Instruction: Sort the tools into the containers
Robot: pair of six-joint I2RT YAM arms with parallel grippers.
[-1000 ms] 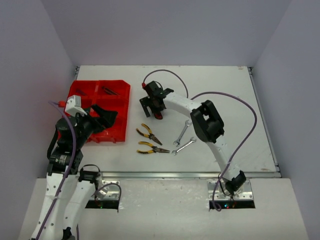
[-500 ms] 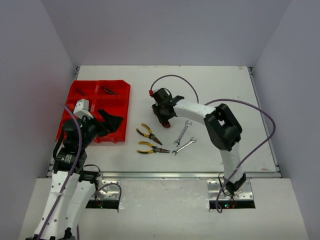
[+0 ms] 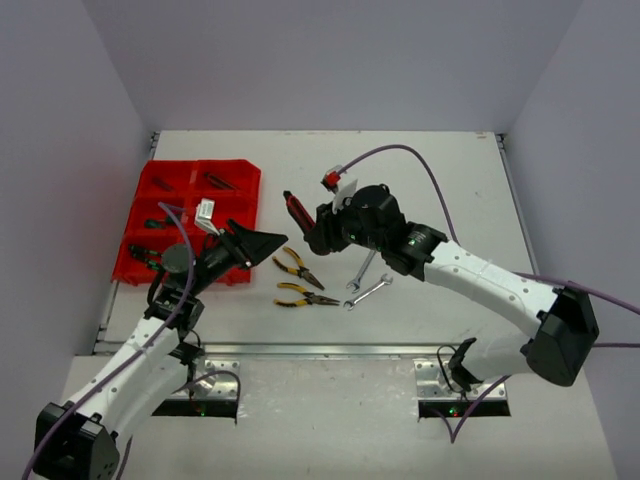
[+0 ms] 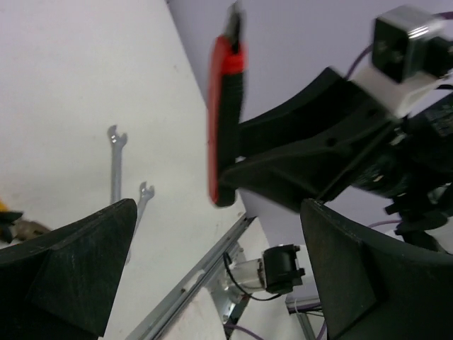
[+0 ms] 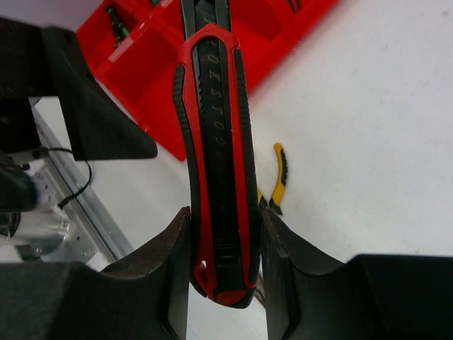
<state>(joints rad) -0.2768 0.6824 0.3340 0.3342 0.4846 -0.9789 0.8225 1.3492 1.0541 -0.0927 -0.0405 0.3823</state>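
Sitting between right gripper (image 5: 226, 230) jaws: red-handled knife (image 5: 212, 106)

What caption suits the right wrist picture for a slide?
Right tool grips a red knife above the table, yellow pliers and red tray beyond.

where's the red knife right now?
Top view, centre: the red knife is clamped in the right gripper, raised between the red tray and the wrenches.

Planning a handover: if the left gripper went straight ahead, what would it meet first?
Probably the red-and-black utility knife held by the right gripper, though depth is unclear.
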